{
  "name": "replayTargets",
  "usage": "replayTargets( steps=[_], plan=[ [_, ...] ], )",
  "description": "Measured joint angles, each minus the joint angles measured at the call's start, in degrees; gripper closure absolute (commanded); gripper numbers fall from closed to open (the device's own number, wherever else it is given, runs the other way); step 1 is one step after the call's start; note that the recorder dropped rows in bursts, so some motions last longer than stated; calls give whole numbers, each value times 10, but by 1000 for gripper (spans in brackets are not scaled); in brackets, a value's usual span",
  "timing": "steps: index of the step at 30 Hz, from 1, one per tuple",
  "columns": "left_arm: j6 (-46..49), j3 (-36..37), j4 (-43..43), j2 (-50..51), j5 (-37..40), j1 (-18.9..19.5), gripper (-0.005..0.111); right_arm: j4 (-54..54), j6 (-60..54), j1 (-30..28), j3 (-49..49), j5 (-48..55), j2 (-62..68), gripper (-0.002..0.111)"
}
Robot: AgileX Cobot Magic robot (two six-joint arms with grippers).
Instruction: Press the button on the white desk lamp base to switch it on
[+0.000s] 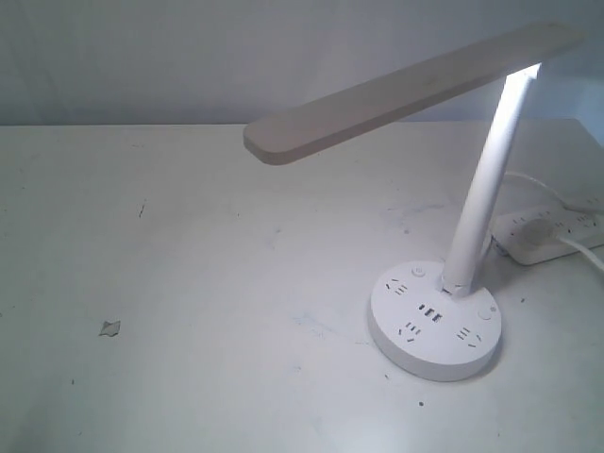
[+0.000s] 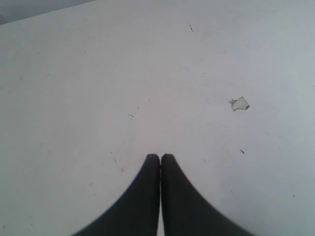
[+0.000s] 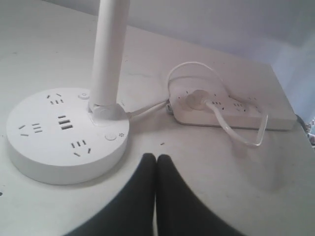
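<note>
The white desk lamp base (image 1: pixel 435 321) is a thick round disc with socket slots, USB ports and two small buttons (image 1: pixel 418 272), standing at the right of the table. From it rises the slanted stem (image 1: pixel 491 179) to the long bar head (image 1: pixel 406 90), whose underside glows brightly near the stem. In the right wrist view the base (image 3: pixel 61 135) lies beyond my right gripper (image 3: pixel 156 158), which is shut and empty, still well away from the button (image 3: pixel 110 136). My left gripper (image 2: pixel 160 158) is shut over bare table. Neither gripper shows in the exterior view.
An oblong white power strip (image 1: pixel 552 233) with a plug and looping cable (image 3: pixel 231 130) lies behind the base at the right edge. A small scrap (image 1: pixel 110 327) lies on the left of the white table (image 1: pixel 236 283); it also shows as a scrap (image 2: pixel 239 103).
</note>
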Motion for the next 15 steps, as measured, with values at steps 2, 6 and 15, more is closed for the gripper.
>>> replayTargets(
  steps=[2, 6, 15],
  plan=[
    [0, 0, 0, 0, 0, 0, 107, 0, 0, -24, 0, 1, 0, 108],
    [0, 0, 0, 0, 0, 0, 107, 0, 0, -73, 0, 2, 0, 108],
    [0, 0, 0, 0, 0, 0, 107, 0, 0, -100, 0, 2, 0, 108]
  ],
)
